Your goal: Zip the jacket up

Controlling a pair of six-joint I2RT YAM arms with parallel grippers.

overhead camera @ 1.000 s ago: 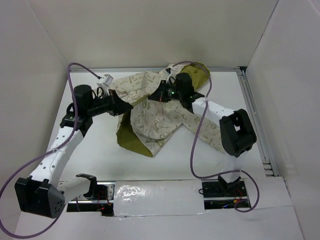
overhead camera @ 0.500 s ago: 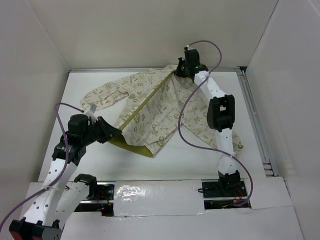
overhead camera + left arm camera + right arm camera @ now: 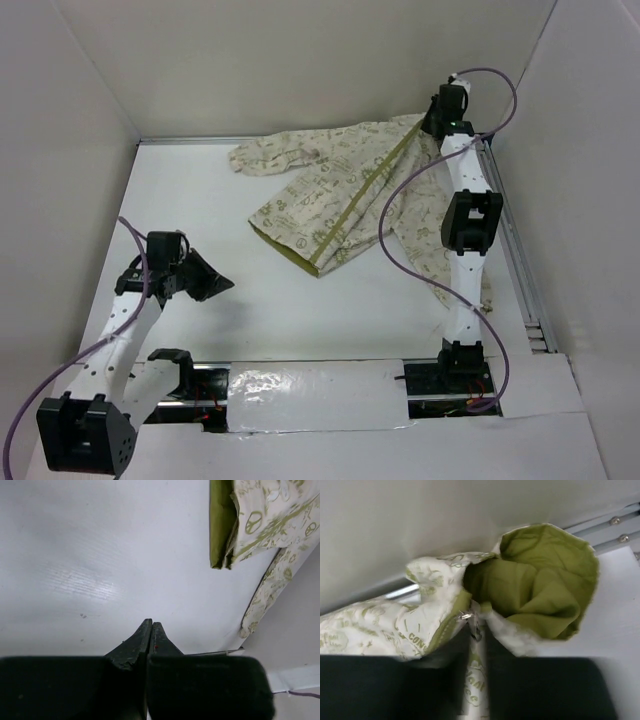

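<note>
The cream jacket (image 3: 300, 205) with olive print lies flat, running from the back right corner toward the table's middle. An olive zipper line (image 3: 362, 190) runs down its front. At that corner my right gripper (image 3: 437, 122) is opening on the jacket's top. In the right wrist view, cream fabric (image 3: 380, 625) lies between my right gripper (image 3: 477, 636) fingers. The metal zipper pull (image 3: 469, 615) sits just past their tips, below the green hood lining (image 3: 540, 580). My left gripper (image 3: 222, 286) is shut and holds nothing, well clear of the hem (image 3: 222, 555). In the left wrist view, the left gripper (image 3: 151, 626) points at bare table.
A metal rail (image 3: 512, 240) runs along the table's right edge. White walls close in at the back and both sides. One sleeve (image 3: 265, 155) lies toward the back wall. The other sleeve (image 3: 422, 240) lies under the stretched right arm. Purple cables (image 3: 395, 200) loop from both arms.
The right arm carried the jacket's top to the back right corner, drawing the jacket out straight. The left gripper let go of the hem and drew back toward the near left.
</note>
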